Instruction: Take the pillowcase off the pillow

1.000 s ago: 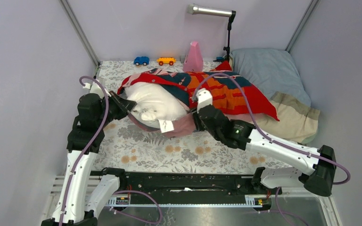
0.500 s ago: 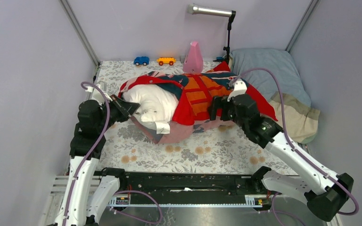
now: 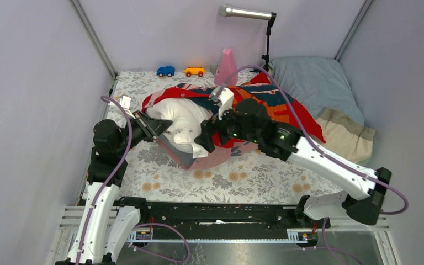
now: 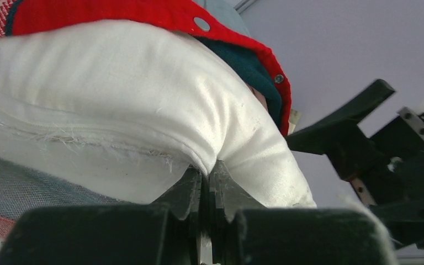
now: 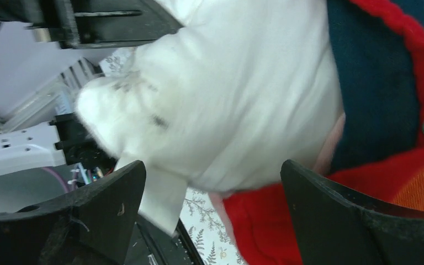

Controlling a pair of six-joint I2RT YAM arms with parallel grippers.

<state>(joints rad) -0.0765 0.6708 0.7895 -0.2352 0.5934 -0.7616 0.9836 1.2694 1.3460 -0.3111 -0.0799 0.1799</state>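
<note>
The white pillow (image 3: 183, 122) lies on the floral sheet, its left end bare. The red, orange and teal pillowcase (image 3: 303, 117) still covers its right part, with the snap-button hem (image 4: 116, 16) arched over the white fabric. My left gripper (image 3: 164, 126) is shut on a pinch of the pillow (image 4: 143, 99) at its left corner; in the left wrist view the gripper (image 4: 210, 172) has its jaws closed on the white cloth. My right gripper (image 3: 206, 136) stands wide open at the pillow's near edge. Between its fingers (image 5: 110, 193) show pillow (image 5: 226, 94) and red pillowcase hem (image 5: 276, 226), ungripped.
A grey-blue pillow with a beige end (image 3: 323, 85) fills the back right corner. A pink cone (image 3: 226, 67), a blue toy car (image 3: 165, 71), an orange toy car (image 3: 194, 71) and a lamp stand (image 3: 266, 41) line the back wall. The black rail (image 3: 215, 212) runs along the near edge.
My right gripper opened and let go of the pillowcase, swung right, then came back left to the pillow's bare end. The left gripper kept its hold on the pillow.
</note>
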